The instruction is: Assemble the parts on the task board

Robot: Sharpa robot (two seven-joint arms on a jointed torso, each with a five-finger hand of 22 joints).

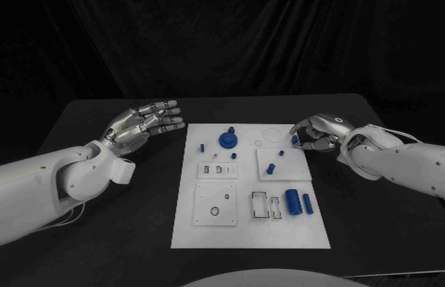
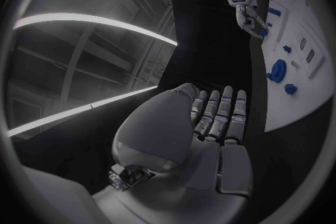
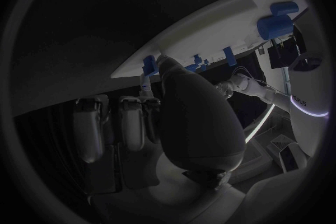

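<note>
- Left hand (image 1: 141, 125) held above the black table (image 1: 92, 222), just off the task board (image 1: 249, 232)'s far corner on its own side; fingers stretched out and apart, nothing in them.
- Same left hand (image 2: 210, 123) in its wrist view: palm flat, fingers straight and side by side, pointing along the board's edge.
- Right hand (image 1: 318, 133) at the board's far edge on the opposite side, fingers curled in over a small blue part (image 1: 296, 140) at the fingertips; doesn't look pinched yet, though the contact itself is partly hidden.
- In the right wrist view, right hand (image 3: 189, 123) with fingers bent toward the board's edge, a blue piece (image 3: 148, 65) right at the fingertips.
- Round blue knob part (image 1: 228, 137) standing on the board between the two hands, nearer the left one.
- Small blue peg (image 1: 271, 168) lying on a raised white square, just inward from the right hand.
- Two blue cylinders (image 1: 293, 201) lying side by side lower on the board, toward the robot from the right hand, beside a slotted white holder (image 1: 264, 206).
- White plate with an oval hole (image 1: 215, 204) well toward the robot from the left hand.
</note>
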